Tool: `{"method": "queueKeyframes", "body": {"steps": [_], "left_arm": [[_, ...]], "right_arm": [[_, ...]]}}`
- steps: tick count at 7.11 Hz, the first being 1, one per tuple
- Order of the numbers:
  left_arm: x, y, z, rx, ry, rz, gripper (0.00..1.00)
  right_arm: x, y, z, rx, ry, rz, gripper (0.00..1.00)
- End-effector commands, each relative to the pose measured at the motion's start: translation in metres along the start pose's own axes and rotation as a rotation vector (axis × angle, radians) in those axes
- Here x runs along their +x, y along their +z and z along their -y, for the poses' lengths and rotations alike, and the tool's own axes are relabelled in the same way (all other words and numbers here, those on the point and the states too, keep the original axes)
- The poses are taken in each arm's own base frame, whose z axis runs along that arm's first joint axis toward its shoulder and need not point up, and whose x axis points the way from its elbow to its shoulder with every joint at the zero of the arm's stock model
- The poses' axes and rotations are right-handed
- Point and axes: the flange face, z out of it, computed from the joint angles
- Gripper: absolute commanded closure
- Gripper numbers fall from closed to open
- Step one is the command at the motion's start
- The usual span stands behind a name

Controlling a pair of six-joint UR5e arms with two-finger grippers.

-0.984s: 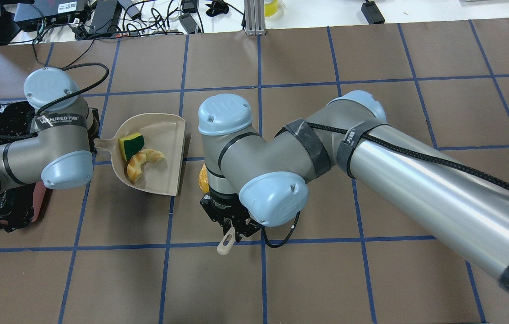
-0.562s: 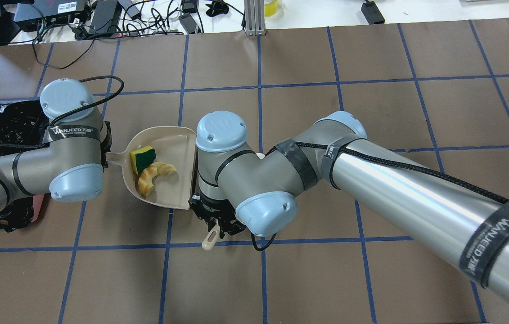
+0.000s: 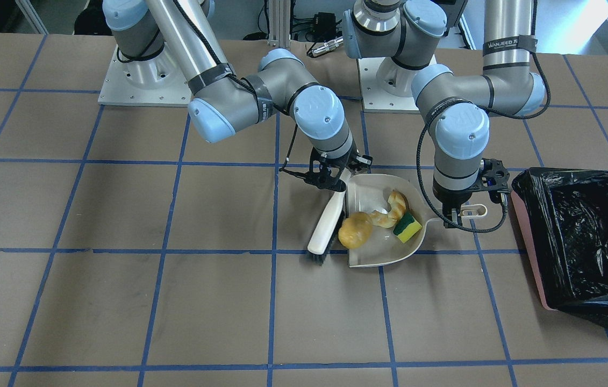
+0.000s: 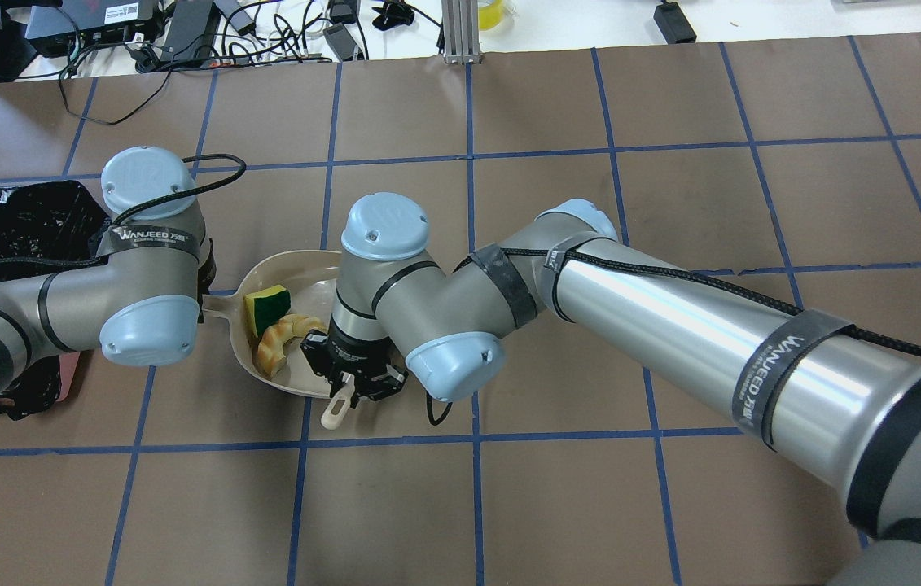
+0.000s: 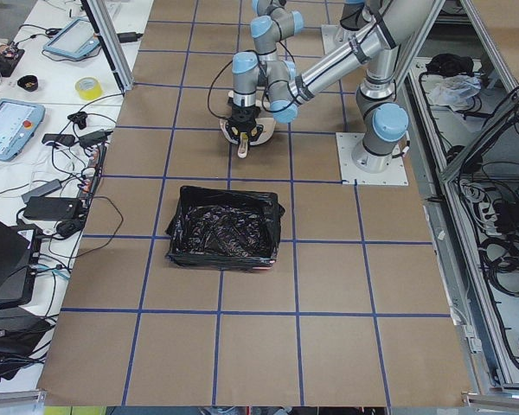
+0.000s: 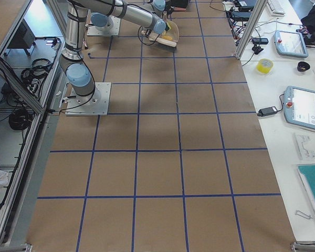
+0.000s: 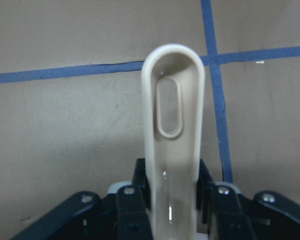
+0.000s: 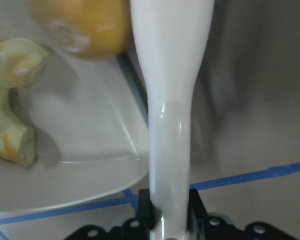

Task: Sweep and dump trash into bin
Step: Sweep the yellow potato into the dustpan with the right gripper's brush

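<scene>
Beige plastic fills the right gripper (image 3: pixel 336 181): the right wrist view shows its two fingers clenched on the brush (image 3: pixel 327 223). The brush head lies along the open mouth of the dustpan (image 3: pixel 379 255), I think as a wall, so that nothing rolls back out. Just beside the bristles, on the pan's lip, sits the golden potato-like lump (image 3: pixel 355 230). Deeper inside are the bread piece (image 3: pixel 391 208) and the sponge block (image 3: pixel 407 227). At the far end the left gripper (image 3: pixel 455 215) is clamped on the dustpan handle (image 7: pixel 173 120), probably to steady the pan against the push. The bin (image 3: pixel 528 247) stands beyond that gripper, apart from the pan.
</scene>
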Motion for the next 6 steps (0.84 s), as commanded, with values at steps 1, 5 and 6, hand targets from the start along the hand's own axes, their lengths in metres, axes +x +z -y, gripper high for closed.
{"method": "queueKeyframes", "body": {"steps": [1, 5, 6], "left_arm": [[0.001, 0.004, -0.003, -0.011, -0.031, 0.007, 1.0], [0.006, -0.001, -0.003, -0.034, -0.035, -0.016, 1.0], [0.011, -0.005, -0.001, -0.042, -0.035, -0.023, 1.0]], "right_arm": [[-0.034, 0.014, 0.015, 0.003, -0.098, 0.064, 1.0], [-0.028, 0.006, 0.024, 0.06, -0.15, 0.015, 1.0], [-0.019, 0.001, 0.025, 0.06, -0.186, -0.053, 1.0]]}}
